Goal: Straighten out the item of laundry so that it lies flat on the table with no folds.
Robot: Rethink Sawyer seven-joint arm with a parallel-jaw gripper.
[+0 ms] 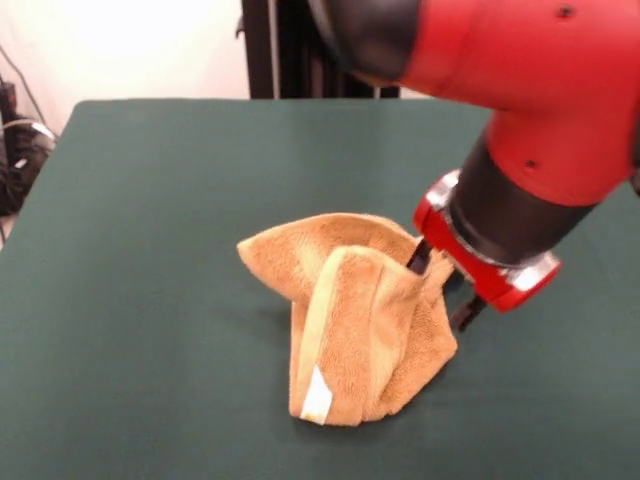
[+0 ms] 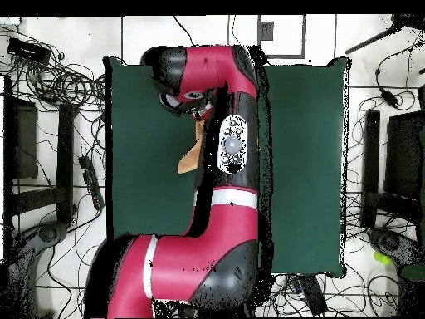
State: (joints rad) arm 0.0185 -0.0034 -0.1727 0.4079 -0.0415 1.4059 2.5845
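One towel (image 1: 350, 315) lay near the middle of the dark green worktop (image 1: 130, 250), and it was far from flat. Starting at the left of the front view, the cloth-covered surface was bare out to its edge, with a tangle of dark cables (image 1: 18, 150) on the floor beyond that corner. Next came the towel's leftmost part, a rounded flap of orange-tan terry that stuck out above the worktop. Toward the centre the fabric rose into a peaked, tent-like heap, with a paler woven band (image 1: 322, 320) that ran down the front fold to a small white label (image 1: 317, 396) at the bottom hem. To the right of that fold the cloth hung in a thick doubled layer, its upper right corner drawn up to my end effector (image 1: 442, 285). One dark finger (image 1: 418, 258) pressed against that raised corner and another showed lower and to the right, clear of the fabric; I could not tell whether they were clamped on the cloth or merely beside it. Further right, my red and silver wrist ring and black forearm slanted up to the red elbow housing at the upper right edge. In the overhead view my arm (image 2: 236, 158) covered most of the scene, and only a small tan wedge of the towel (image 2: 189, 159) showed at the arm's left side on the worktop (image 2: 141, 141).
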